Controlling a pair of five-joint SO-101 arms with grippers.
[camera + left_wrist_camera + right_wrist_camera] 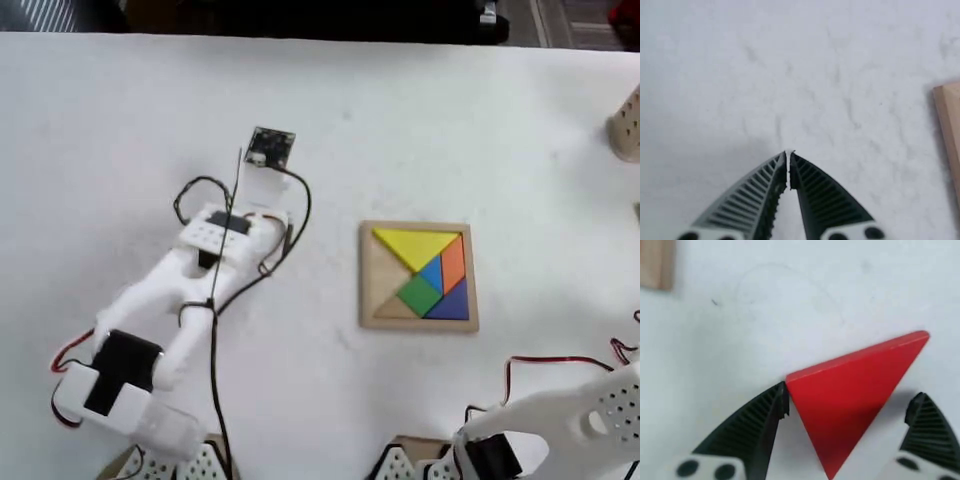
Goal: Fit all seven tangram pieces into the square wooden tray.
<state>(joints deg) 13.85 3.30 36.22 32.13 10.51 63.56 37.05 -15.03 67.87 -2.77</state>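
Lying flat on the table, apart from the partly filled wooden tray right of the table's middle, the red triangle sits between the right gripper's wide-open fingers. The left gripper is pinched closed on nothing.

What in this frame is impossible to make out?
Tray, high view: pale left part, bare floor or wooden piece, too small to tell.
Tray, both wrist views: cut off by the edge.
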